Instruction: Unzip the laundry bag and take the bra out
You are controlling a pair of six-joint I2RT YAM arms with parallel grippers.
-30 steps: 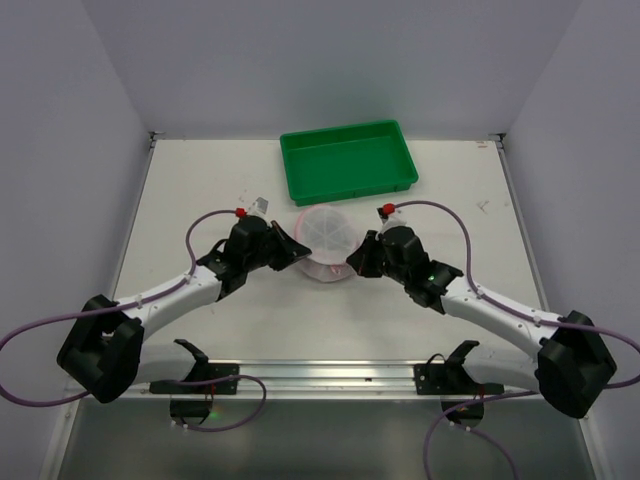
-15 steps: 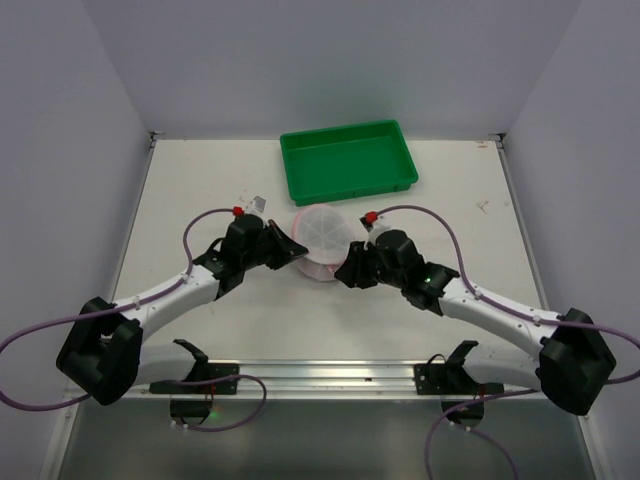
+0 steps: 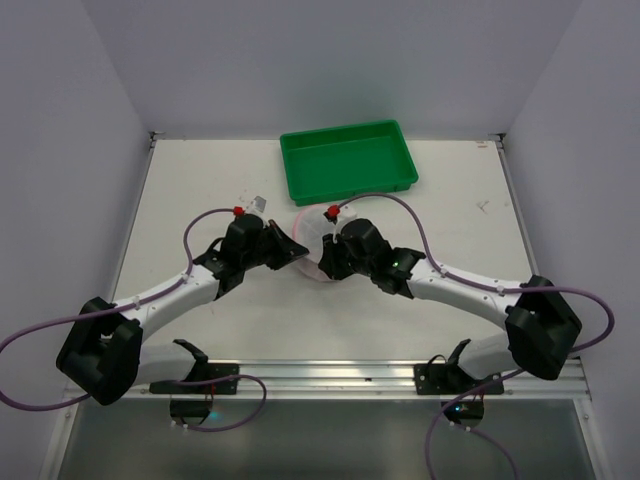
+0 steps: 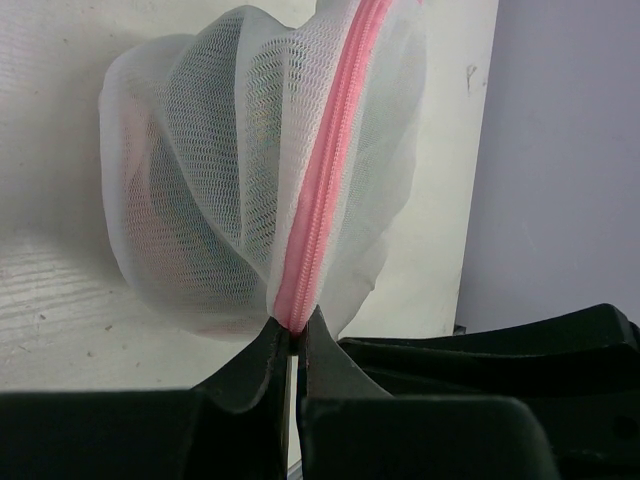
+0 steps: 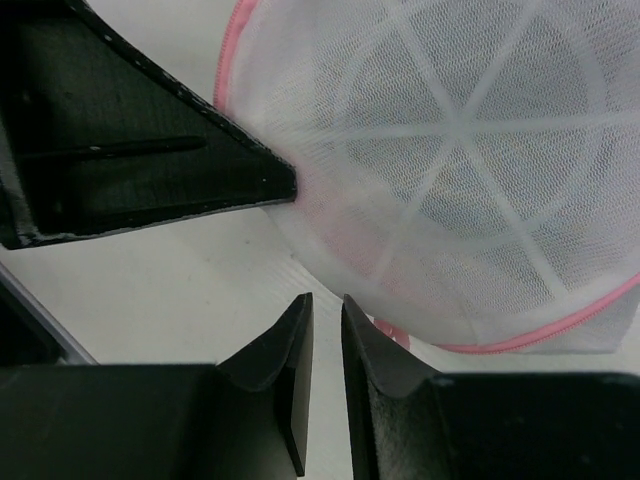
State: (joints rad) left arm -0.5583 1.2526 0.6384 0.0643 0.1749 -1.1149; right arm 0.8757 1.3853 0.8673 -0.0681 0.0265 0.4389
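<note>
The laundry bag (image 3: 318, 230), a round white mesh pouch with pink trim, lies mid-table between both grippers. My left gripper (image 3: 300, 250) is shut on its pink zipper edge (image 4: 330, 150), with the fingertips pinching the seam's lower end (image 4: 295, 325). The zipper looks closed along its visible length. My right gripper (image 3: 322, 264) is at the bag's near right side. In the right wrist view its jaws (image 5: 325, 305) stand a narrow gap apart with nothing between them, just short of the bag (image 5: 470, 170). The bra is hidden inside the mesh.
A green rectangular tray (image 3: 348, 160) stands behind the bag at the table's back. My left gripper's black finger (image 5: 150, 170) shows close to my right gripper's left side. Grey walls enclose the table on three sides.
My right arm has swung slightly left, keeping its gripper at the bag's near right side. My left gripper has stayed still, holding the zipper edge.
</note>
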